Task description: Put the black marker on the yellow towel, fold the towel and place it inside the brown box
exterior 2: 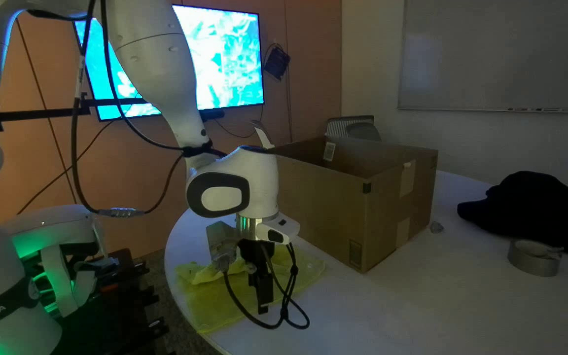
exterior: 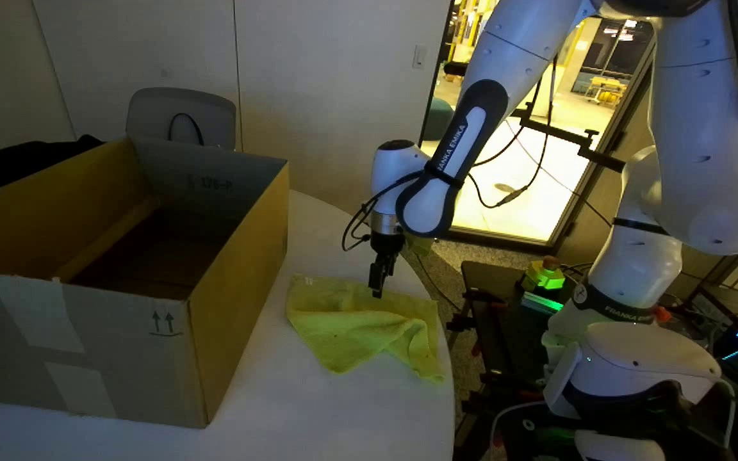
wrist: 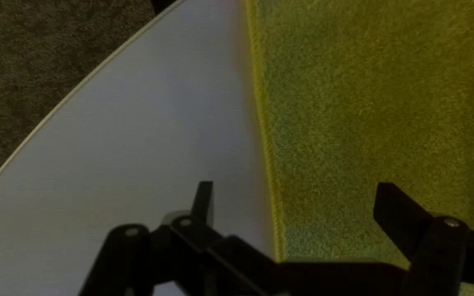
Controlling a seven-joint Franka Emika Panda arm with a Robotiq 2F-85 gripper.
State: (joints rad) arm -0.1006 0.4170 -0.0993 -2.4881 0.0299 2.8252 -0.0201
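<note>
While the gripper [wrist: 296, 197] hangs across an edge of the yellow towel [wrist: 377, 102], jaws wide and empty, we judge folding in hand; no black marker shows. Next, we should pinch and fold; in an exterior view, the brown box [exterior: 241, 288] stands at the towel's nine o'clock.

Brown box [exterior: 145, 371], in an exterior view: two up-arrows [exterior: 166, 323] over a line, near outer wall; blurred print [exterior: 215, 186] ending "-P", far inner wall. Right of box: "FRANKA EMIKA" on base band [exterior: 619, 312] of robot arm [exterior: 516, 48]; "ANKA EMIKA" on forearm strip [exterior: 455, 150]. In an exterior view, left of box: base band cut to "EMIKA"; label [exterior 2: 329, 151] inside box, unreadable.
</note>
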